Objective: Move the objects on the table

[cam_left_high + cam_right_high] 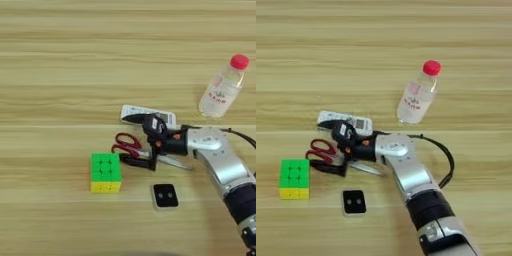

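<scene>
So my right arm (411, 185) reaches in from bottom right, forearm angled left, gripper (135, 140) spread wide over the scissors (131, 147), top finger over the remote (165, 117). Bottle (222, 90) lies well apart.

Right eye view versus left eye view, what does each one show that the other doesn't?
Only the right eye view shows the full loop of the arm's black cable and more bare table to the right. Only the left eye view shows extra table left of the cube. Both share the bottle, remote, scissors, cube, black pad and the gripper spread open over the scissors.
</scene>
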Motion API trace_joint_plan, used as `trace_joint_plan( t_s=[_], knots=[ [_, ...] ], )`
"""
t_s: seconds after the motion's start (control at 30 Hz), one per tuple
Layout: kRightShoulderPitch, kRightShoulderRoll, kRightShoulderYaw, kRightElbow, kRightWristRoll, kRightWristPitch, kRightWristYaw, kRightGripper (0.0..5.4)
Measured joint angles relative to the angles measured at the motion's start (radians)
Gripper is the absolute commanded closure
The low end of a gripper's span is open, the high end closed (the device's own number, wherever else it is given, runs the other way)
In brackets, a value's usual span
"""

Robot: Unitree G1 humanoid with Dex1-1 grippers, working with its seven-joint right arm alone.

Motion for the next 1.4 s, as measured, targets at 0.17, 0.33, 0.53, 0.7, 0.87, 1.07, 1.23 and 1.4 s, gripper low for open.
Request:
trace_joint_plan(
  t_s=[0.17,0.33,0.53,0.7,0.87,1.07,1.23,1.4],
  knots=[
    [-0.011,-0.013,-0.047,-0.061,0.043,0.023,-0.001,0.02],
    [-0.029,-0.018,-0.084,-0.070,0.054,0.041,-0.030,0.02],
    [-0.079,-0.010,-0.146,-0.022,0.049,0.090,-0.150,0.02],
    [-0.059,-0.023,-0.155,-0.064,0.051,0.113,-0.180,0.02],
    [-0.042,-0.039,-0.157,-0.119,0.042,0.187,-0.200,0.02],
    [-0.044,-0.107,-0.134,-0.175,0.022,0.433,-0.189,0.02],
    [-0.063,-0.107,-0.121,-0.152,0.019,0.510,-0.196,0.02],
    [-0.064,-0.106,-0.120,-0.137,0.022,0.507,-0.195,0.02]
  ],
)
